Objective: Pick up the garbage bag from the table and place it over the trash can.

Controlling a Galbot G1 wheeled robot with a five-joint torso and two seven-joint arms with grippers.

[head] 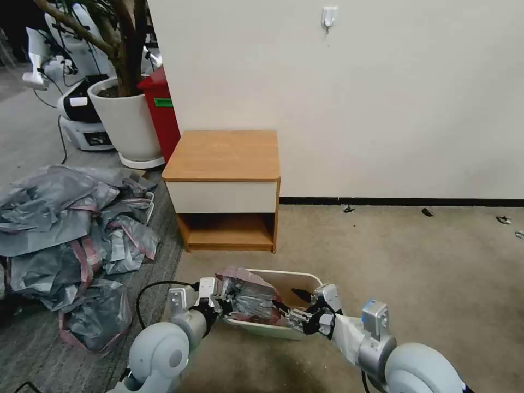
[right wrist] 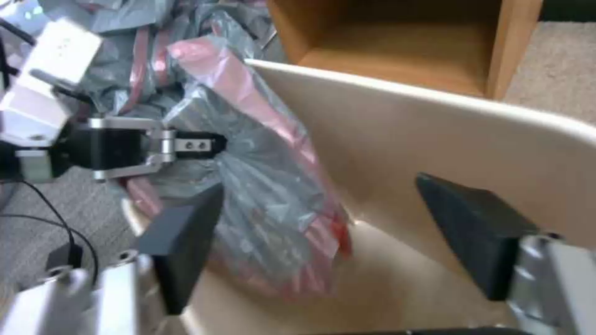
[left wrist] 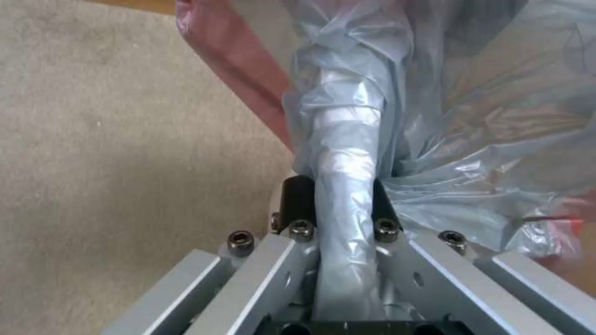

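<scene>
The garbage bag (head: 248,297), crinkled grey plastic with a pink-red band, is bunched over the left end of the cream trash can (head: 284,275), which stands on the carpet in front of the table (head: 221,155). My left gripper (head: 221,304) is shut on a twisted fold of the bag (left wrist: 465,116) at the can's left rim; the fold runs between its pads (left wrist: 298,200). My right gripper (head: 299,307) is open above the can, its fingers (right wrist: 186,237) spread beside the hanging bag (right wrist: 267,186) and the can's wall (right wrist: 435,139). The left gripper (right wrist: 208,145) shows beyond the bag.
A heap of similar grey-and-pink bags (head: 71,234) covers the floor on the left. A white planter pot (head: 123,117), a red bin (head: 164,109) and another robot's base (head: 82,117) stand at the back left. Open carpet lies to the right, along the wall.
</scene>
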